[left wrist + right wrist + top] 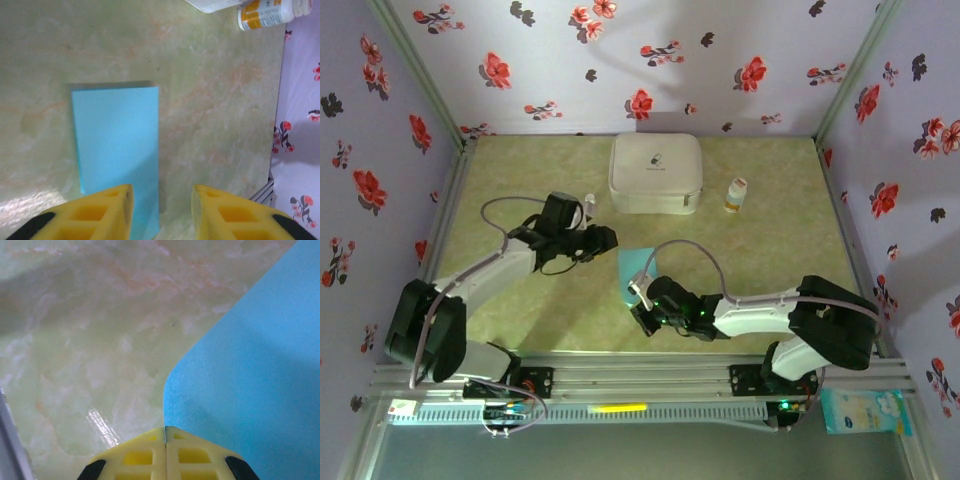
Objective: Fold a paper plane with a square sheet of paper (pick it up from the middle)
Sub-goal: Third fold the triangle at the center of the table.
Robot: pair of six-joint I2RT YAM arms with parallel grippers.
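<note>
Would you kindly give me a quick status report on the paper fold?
Left end effector open over sheet. Right end effector shut on sheet's edge. White case, bottle at far side, clear.

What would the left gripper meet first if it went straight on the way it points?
Probably the bare table just beside the folded sheet of paper; the open left gripper angles down there. Depth is unclear.

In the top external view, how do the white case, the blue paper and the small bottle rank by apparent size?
1. white case, clearly the largest.
2. blue paper, partly covered by the right arm.
3. small bottle, the smallest.
</note>
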